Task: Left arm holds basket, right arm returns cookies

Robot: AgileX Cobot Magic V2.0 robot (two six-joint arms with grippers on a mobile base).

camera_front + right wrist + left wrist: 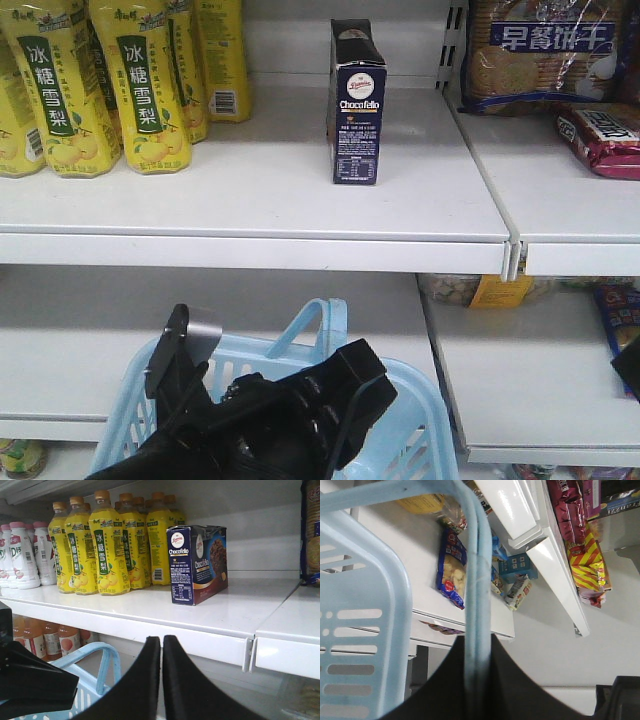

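- Chocofello cookie box (356,103): standing upright on the upper white shelf (250,200), apart from everything else; judged already returned, so little of the task is remaining beyond the right arm clearing away.
- Right gripper (161,652): hanging below the shelf front, well short of the box; jaws pressed together with only a thin slit between them, carrying nothing.
- Left gripper (479,680): gripping the looped handle (475,580) of the light blue basket (410,420); the handle is running down between its dark jaws; the basket is sitting low and near, under the shelf.
- Basket contents: cannot tell, the left arm (270,420) is covering the inside.
- Yellow pear-drink bottles (140,80): standing in rows to the left of the box, far side of the shelf.
- Biscuit bag with blue label (540,50) and maroon packet (605,135): lying on the adjoining shelf to the right.
- Obstruction: nothing is standing between gripper and box; the gripper is out in front of the shelf.
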